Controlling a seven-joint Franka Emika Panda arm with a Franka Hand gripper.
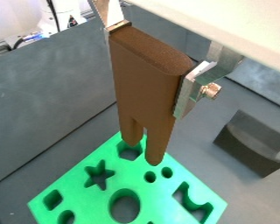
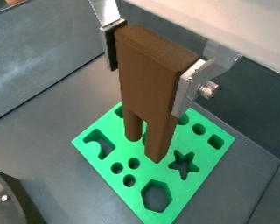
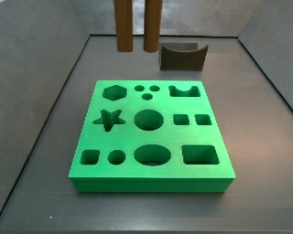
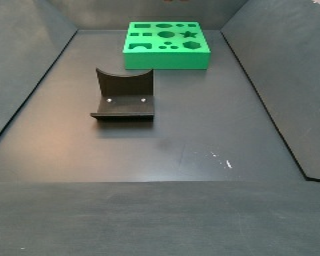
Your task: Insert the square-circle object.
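Here the flat silver fingers (image 1: 185, 94) with dark pads press against opposite sides of the tall brown square-circle object (image 2: 149, 83), so the gripper (image 2: 149, 61) is closed on its upper part, seen in both wrist views. The block hangs upright with its two long legs pointing down above the green board with shaped holes (image 2: 154, 157), their tips clear of the board's surface. In a side view only the two legs (image 3: 136, 25) show, above the board's far edge (image 3: 149, 82). The dark L-shaped fixture (image 4: 123, 95) stands on the grey floor, apart from the board.
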